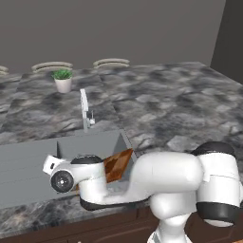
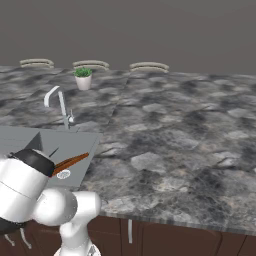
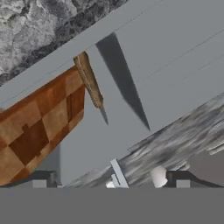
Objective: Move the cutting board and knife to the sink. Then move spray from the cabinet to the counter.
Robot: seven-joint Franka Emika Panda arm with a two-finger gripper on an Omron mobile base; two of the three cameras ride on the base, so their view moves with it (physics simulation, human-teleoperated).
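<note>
A simulated kitchen with a grey marbled stone table [image 1: 180, 109] and a rectangular grey steel sink [image 1: 28, 166] set into it. A white robot arm bends low over the front edge of the sink.

In the left base view, the checkered wooden cutting board [image 1: 117, 163] stands tilted inside the basin, its upper corner leaning against the basin's right wall, its lower part hidden behind the arm. In the hand view, the cutting board [image 3: 39, 127] slopes down the basin wall, and the knife [image 3: 90, 81] lies just beside its upper edge, brown handle up against the wall and thin blade pointing down toward the basin floor. In the right base view the cutting board shows as a slim brown strip slanting inside the basin, partly covered by the arm.

The pincer [image 3: 109, 179] hangs over the sink with its two dark tips set wide apart at the bottom of the hand view, holding nothing.

A tall curved chrome faucet [image 2: 60, 102] rises behind the sink. Farther back on the table stands a small potted plant [image 1: 62, 80] in a white pot. Dark brown drawers [image 2: 170, 240] with a silver handle run under the table's front.
</note>
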